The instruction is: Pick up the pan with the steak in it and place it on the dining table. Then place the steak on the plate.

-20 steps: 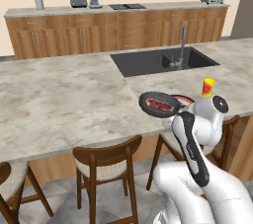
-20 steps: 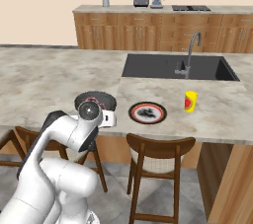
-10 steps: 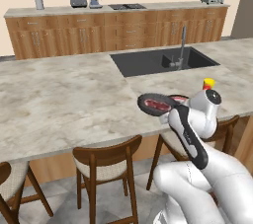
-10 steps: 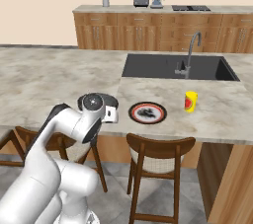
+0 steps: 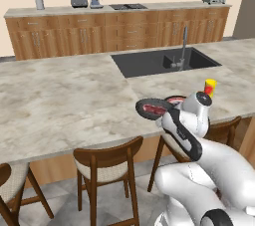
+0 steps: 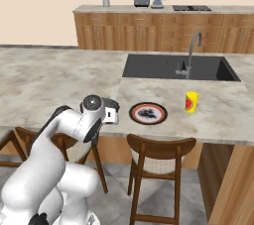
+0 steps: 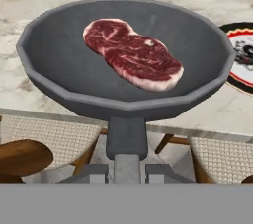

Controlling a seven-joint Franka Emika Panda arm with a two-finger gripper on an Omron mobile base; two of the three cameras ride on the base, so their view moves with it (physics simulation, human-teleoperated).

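Over the table [image 5: 64,100] edge, near the plate [image 6: 148,113], our claw [image 7: 126,171] is clamped on the pan [image 7: 123,55] handle, so we keep it flat while lowering, steak [image 7: 132,54] inside.

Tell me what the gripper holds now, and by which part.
The gripper holds the pan by its handle, fingers closed on it; the steak lies inside.
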